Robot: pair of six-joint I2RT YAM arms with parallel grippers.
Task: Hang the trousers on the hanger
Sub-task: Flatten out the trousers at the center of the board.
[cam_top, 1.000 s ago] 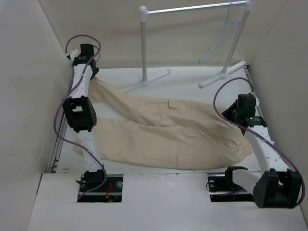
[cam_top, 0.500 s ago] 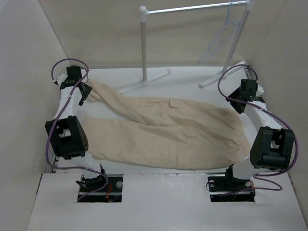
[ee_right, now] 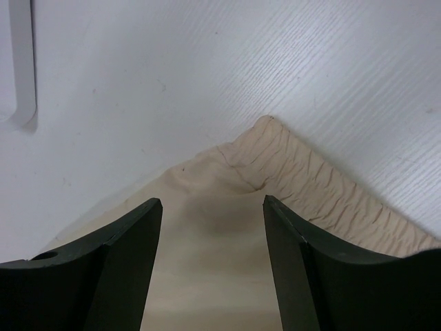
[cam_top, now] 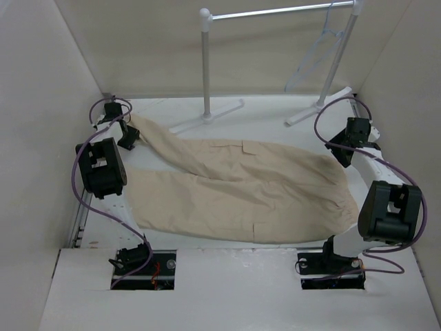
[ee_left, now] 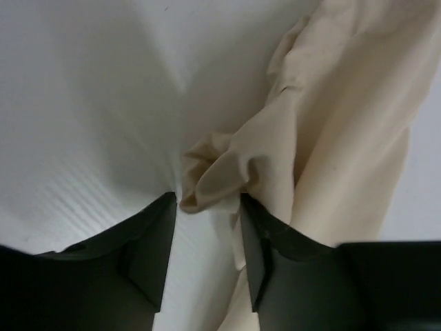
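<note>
- Little of the job is done: the trousers [cam_top: 241, 189] lie flat on the white counter [cam_top: 262, 114], legs towards the left arm and waist towards the right.
- The hanger [cam_top: 313, 58] hangs bare from the rack [cam_top: 275, 12] at the far right corner, well apart from the cloth.
- Left to do, as I judge it: get a firm hold, lift the garment, carry it to the back and drape it over the hanger's bar.
- The left tool [ee_left: 207, 203] sits at the far leg's hem [ee_left: 213, 179]. Its fingers are narrow with a bunched fold between them; I cannot tell whether the fold is truly pinched.
- The right tool [ee_right: 212, 201] is spread wide and holds nothing, poised just above the corner of the waistband [ee_right: 324, 186].
- The cloth is soft beige cotton, wrinkled, with flap pockets, and the waistband is gathered into fine elastic ridges.
- The hanger is a thin, pale triangle with a hook. The rack has thick white posts and a metal rail.
</note>
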